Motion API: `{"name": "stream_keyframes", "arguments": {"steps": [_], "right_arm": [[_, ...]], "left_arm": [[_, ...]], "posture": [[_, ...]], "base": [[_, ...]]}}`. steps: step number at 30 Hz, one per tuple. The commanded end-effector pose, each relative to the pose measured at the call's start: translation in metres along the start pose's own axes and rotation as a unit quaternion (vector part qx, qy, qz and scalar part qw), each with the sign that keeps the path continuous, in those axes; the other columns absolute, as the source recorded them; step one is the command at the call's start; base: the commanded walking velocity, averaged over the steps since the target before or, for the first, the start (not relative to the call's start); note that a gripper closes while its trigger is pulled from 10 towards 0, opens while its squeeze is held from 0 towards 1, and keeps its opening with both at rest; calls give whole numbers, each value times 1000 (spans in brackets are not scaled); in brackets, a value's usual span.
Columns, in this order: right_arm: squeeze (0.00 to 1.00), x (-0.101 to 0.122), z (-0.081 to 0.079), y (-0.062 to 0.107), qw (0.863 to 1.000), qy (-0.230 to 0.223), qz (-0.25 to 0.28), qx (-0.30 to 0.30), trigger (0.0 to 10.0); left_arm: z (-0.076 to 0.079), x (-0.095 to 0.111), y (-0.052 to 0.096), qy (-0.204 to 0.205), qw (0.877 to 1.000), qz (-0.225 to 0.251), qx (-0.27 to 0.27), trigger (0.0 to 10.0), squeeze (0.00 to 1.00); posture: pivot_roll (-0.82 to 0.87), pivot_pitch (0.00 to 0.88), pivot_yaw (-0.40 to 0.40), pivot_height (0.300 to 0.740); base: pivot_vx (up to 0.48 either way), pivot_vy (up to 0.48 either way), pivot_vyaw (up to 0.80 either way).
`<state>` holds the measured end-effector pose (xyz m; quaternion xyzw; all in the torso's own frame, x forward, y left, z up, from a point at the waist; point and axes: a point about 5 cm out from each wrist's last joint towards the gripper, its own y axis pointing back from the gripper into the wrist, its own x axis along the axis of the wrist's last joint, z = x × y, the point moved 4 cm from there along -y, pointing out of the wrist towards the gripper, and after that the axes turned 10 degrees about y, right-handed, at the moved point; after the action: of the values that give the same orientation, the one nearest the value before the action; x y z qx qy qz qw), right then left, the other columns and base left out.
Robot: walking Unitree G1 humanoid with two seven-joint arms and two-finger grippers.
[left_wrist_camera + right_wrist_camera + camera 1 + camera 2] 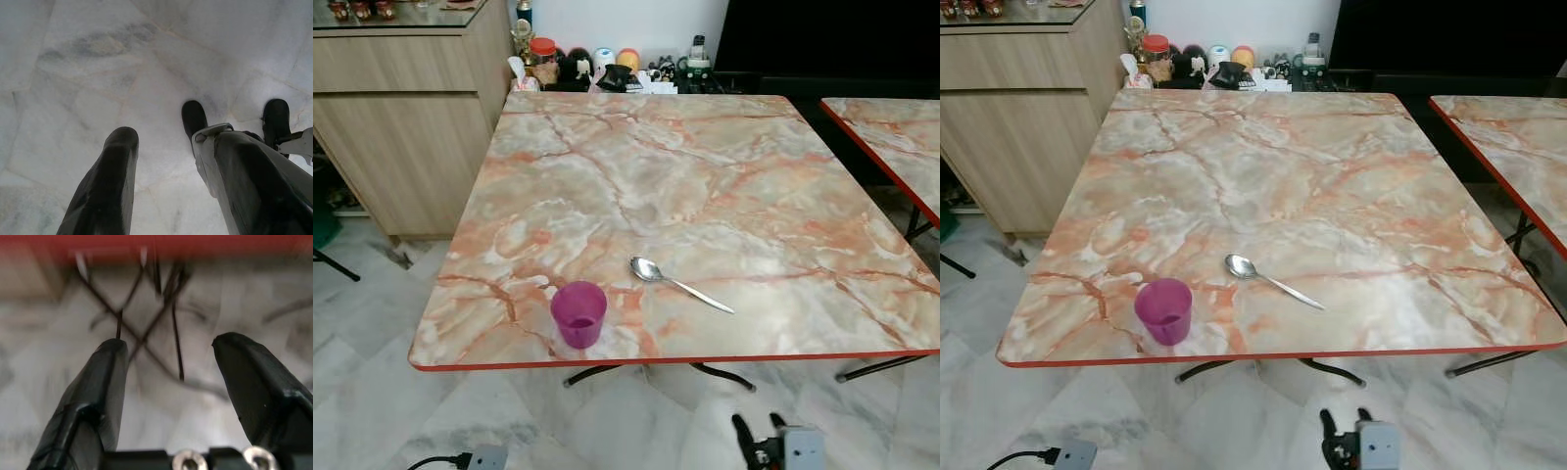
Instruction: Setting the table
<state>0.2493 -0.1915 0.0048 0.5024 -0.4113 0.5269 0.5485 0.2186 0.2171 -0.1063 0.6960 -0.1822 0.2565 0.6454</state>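
A purple plastic cup [578, 313] stands upright near the front edge of the marble-patterned table [705, 176], left of centre. A metal spoon [680, 284] lies just right of it and a little farther back, its bowl toward the cup. My right gripper [756, 433] hangs low in front of the table, below its red edge, and in the right wrist view it [171, 345] is open and holds nothing. My left gripper [171, 142] points down at the floor, open and empty.
A wooden cabinet [401, 117] stands at the far left. A second marble table [891, 137] is close on the right. Jars and figurines [597, 69] crowd a raised surface behind the table. Black table legs [724, 372] spread under the front edge.
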Motion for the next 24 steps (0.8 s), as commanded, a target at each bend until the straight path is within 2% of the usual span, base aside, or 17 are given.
{"name": "stream_keyframes", "arguments": {"steps": [1, 2, 3, 4, 6, 11, 14, 15, 17, 24], "right_arm": [[0, 31, 10, -5, 999, 7, 48, -12, 10000], [0, 44, 13, -7, 998, 13, 67, -16, 10000], [0, 44, 13, -7, 998, 13, 67, -16, 10000], [0, 58, 16, -10, 996, 17, 85, -18, 10000], [0, 71, 17, -14, 994, 20, 101, -20, 10000], [0, 117, 20, -31, 986, 27, 163, -28, 10000], [0, 128, 19, -36, 984, 29, 176, -28, 10000], [0, 138, 17, -38, 982, 31, 184, -24, 10000], [0, 147, 16, -40, 981, 32, 191, -25, 10000], [0, 147, 16, -42, 982, 26, 182, -32, 10000]], "left_arm": [[0, -6, 1, -10, 1000, -9, -1, 10000, 0], [-1, -6, 1, -11, 1000, -9, -1, 10000, 0], [-1, -6, 1, -11, 1000, -9, -1, 10000, 0], [-1, -5, 1, -11, 1000, -9, -1, 10000, 0], [-3, -5, 1, -11, 1000, -8, 0, 10000, 0], [-8, -9, 2, -6, 1000, -10, 0, 10000, 0], [-10, -10, 2, -8, 1000, -11, 2, 10000, 0], [-12, -11, 3, -6, 1000, -11, 5, 10000, 0], [-15, -11, 3, -1, 1000, -10, 7, 10000, 0], [-17, -12, 4, 0, 1000, -9, 6, 10000, 0]], "posture": [[-44, 104, -56, 740], [-47, 97, -54, 740], [-47, 97, -54, 740], [-51, 92, -52, 740], [-54, 86, -50, 740], [-42, 75, -45, 740], [-36, 71, -45, 740], [-28, 66, -43, 740], [-28, 66, -41, 740], [-25, 75, -36, 740]], "base": [[0, 0, 0], [0, 0, 0], [0, 0, 0], [0, 0, 0], [0, 0, 0], [0, 0, 0], [0, 0, 0], [0, 0, 0], [0, 0, 666], [0, 0, 782]]}}
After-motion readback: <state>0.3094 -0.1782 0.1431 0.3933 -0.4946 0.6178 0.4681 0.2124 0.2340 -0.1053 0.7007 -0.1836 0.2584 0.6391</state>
